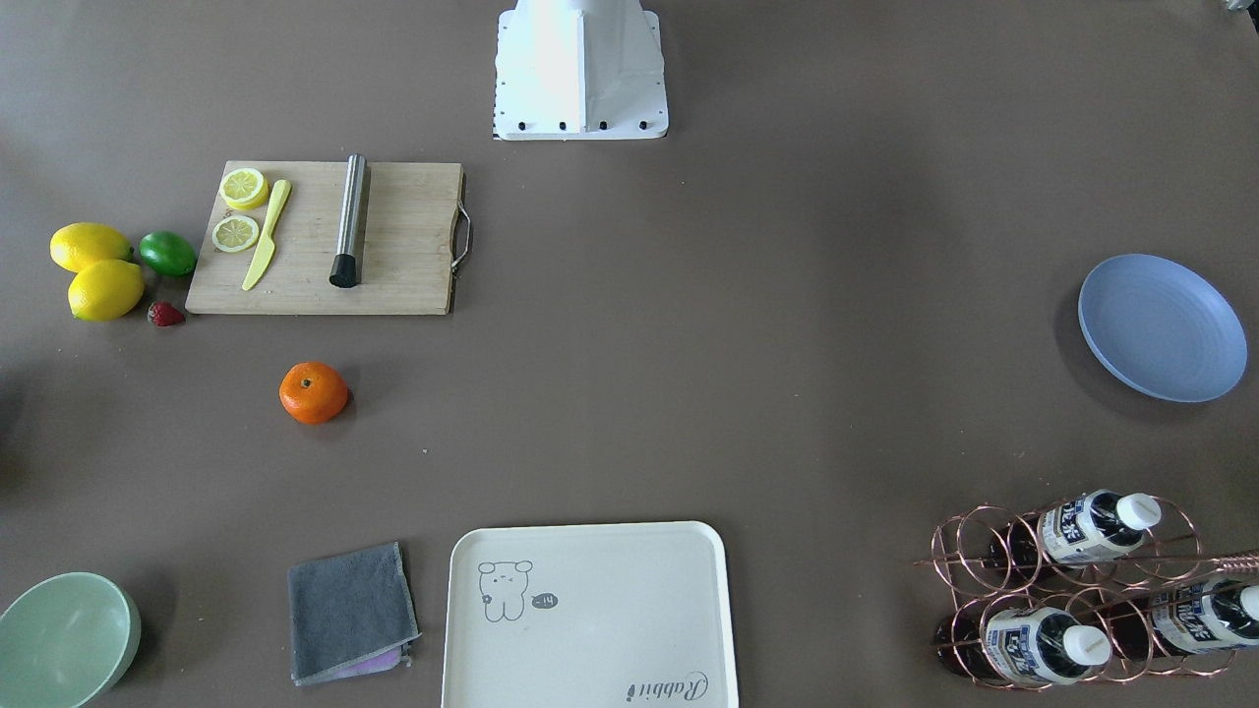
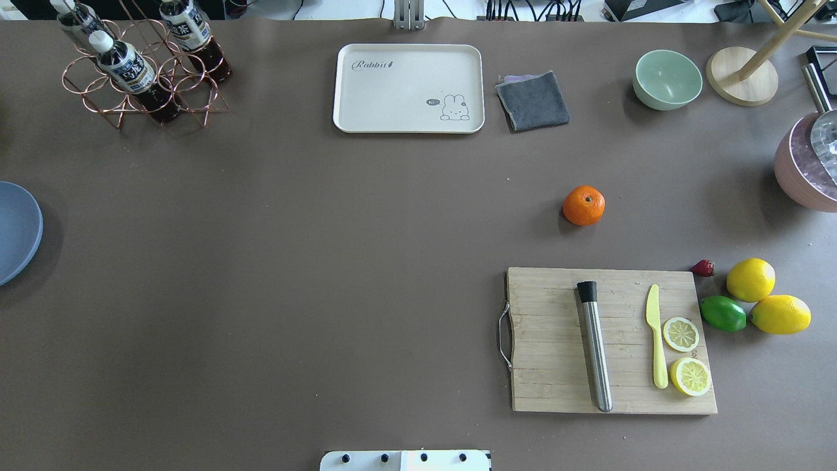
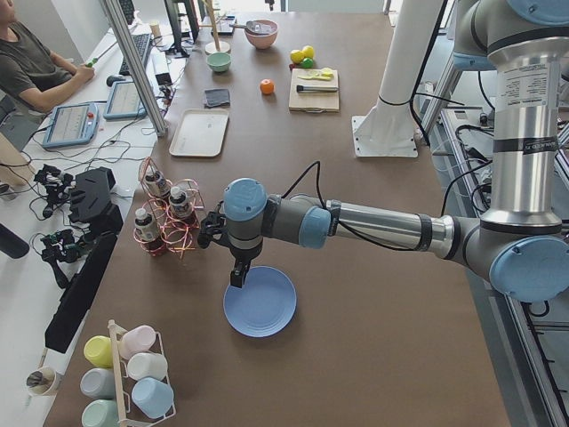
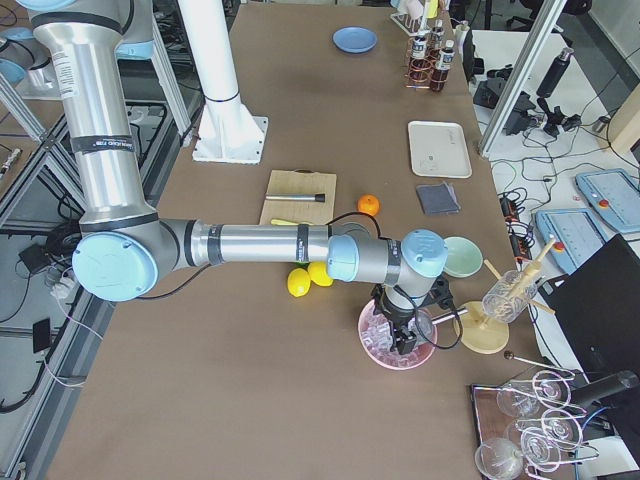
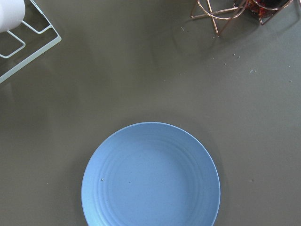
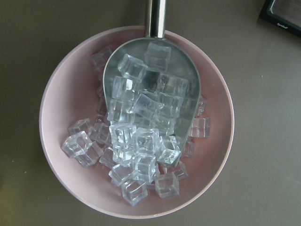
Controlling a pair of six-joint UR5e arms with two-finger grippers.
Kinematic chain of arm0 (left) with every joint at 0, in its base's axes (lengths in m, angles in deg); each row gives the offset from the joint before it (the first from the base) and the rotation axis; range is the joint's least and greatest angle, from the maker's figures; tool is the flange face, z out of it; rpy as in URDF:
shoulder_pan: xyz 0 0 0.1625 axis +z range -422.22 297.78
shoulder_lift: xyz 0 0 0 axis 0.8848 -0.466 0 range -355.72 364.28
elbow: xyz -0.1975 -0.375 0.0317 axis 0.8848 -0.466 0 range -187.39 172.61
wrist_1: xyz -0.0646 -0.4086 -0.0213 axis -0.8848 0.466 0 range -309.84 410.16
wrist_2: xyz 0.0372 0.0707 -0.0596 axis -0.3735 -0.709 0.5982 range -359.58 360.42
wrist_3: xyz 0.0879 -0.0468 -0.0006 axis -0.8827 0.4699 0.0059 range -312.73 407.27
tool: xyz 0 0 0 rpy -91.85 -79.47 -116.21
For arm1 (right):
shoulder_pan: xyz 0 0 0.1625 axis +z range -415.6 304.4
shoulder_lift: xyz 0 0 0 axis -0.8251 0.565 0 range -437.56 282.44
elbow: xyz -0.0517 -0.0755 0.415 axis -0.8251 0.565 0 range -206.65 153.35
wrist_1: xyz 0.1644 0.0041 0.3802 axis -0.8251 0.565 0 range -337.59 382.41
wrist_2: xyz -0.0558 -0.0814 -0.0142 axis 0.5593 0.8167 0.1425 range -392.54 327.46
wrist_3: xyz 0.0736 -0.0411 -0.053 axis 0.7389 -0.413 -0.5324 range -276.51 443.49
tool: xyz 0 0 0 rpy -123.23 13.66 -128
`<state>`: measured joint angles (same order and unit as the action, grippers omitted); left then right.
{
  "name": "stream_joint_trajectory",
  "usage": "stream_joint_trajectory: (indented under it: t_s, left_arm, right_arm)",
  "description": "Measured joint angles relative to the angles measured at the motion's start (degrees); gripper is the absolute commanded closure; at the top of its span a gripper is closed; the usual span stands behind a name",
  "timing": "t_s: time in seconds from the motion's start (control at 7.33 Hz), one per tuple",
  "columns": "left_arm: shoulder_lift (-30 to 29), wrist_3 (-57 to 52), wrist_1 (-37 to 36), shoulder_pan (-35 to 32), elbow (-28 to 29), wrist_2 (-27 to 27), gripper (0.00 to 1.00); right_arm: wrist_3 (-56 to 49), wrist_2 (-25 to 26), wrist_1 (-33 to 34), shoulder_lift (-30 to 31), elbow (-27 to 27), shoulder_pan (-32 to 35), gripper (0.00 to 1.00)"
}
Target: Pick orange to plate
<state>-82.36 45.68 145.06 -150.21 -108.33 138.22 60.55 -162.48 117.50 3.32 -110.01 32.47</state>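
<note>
The orange lies alone on the brown table, just beyond the cutting board; it also shows in the overhead view. The light-blue plate is empty at the table's left end, cut off by the overhead view's edge. My left gripper hangs above the plate's near rim, and the left wrist view looks straight down on the plate. My right gripper hovers over a pink bowl of ice cubes. Whether either gripper is open or shut I cannot tell.
Two lemons, a lime and a strawberry lie beside the board, which bears a metal tube, a yellow knife and lemon slices. At the far side are a cream tray, a grey cloth, a green bowl and a copper bottle rack.
</note>
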Motion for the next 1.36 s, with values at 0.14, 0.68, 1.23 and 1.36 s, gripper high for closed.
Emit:
stream_joint_trajectory:
  t_s: [0.14, 0.68, 1.23, 1.36]
  left_arm:
    - [0.1, 0.0, -0.1, -0.2, 0.1, -0.1, 0.02]
    - [0.2, 0.0, -0.1, -0.4, 0.8, -0.2, 0.02]
    - [0.1, 0.1, 0.0, -0.2, 0.9, 0.0, 0.02]
    - [0.1, 0.1, 0.1, -0.1, 0.9, -0.1, 0.02]
  right_arm:
    - [0.0, -0.4, 0.0, 0.0, -0.1, 0.0, 0.00]
    - [0.0, -2.5, 0.0, 0.2, -0.3, 0.0, 0.00]
    - [-0.1, -3.1, 0.0, 0.0, -0.3, 0.0, 0.00]
    - [0.0, -3.1, -0.3, 0.0, -0.3, 0.0, 0.00]
